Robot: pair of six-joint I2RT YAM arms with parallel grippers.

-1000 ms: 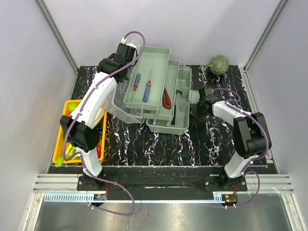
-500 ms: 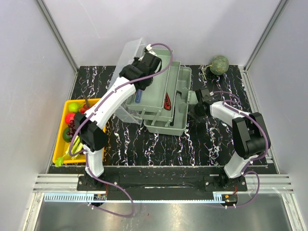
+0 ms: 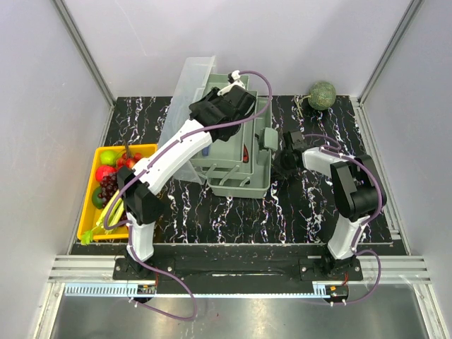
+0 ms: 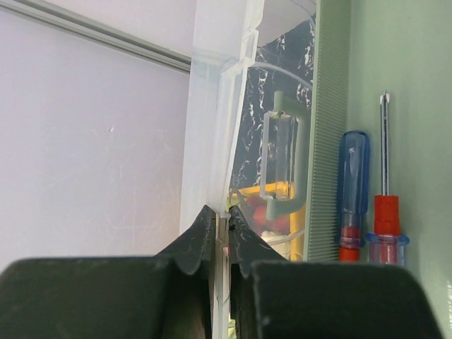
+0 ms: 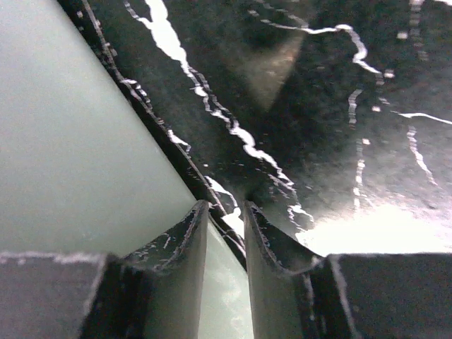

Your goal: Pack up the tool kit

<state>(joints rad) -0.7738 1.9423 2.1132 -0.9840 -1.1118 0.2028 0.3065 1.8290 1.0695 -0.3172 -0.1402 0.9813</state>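
Between the closed fingers of the left gripper [image 4: 220, 224], the thin free edge of the translucent lid [image 4: 212, 134] is pinched. The lid is raised on edge along the left side of the toolbox [image 3: 236, 185] and leans away from it, its long axis running with the toolbox's own, from near to far. Just right of the lid's edge, in the toolbox's top tray, a blue-handled screwdriver [image 4: 352, 176] and a red-collared screwdriver [image 4: 385, 212] are laid side by side along that axis.

The toolbox is set at mid-bench [image 3: 212, 212], with its fold-out trays stepped slightly toward its right side. At that side the right gripper [image 3: 284, 161] is held low. Its fingers are narrow, with a slit between them over the toolbox's lower edge, and whether anything is nipped cannot be told.

The coming move is judged to turn on one relation: the toolbox's opening lies to the right of the held lid. The lid would therefore have to be swung rightward over the trays, and the left arm is the nearer one. Well left of the toolbox a yellow produce tray [image 3: 88, 212] is seen.
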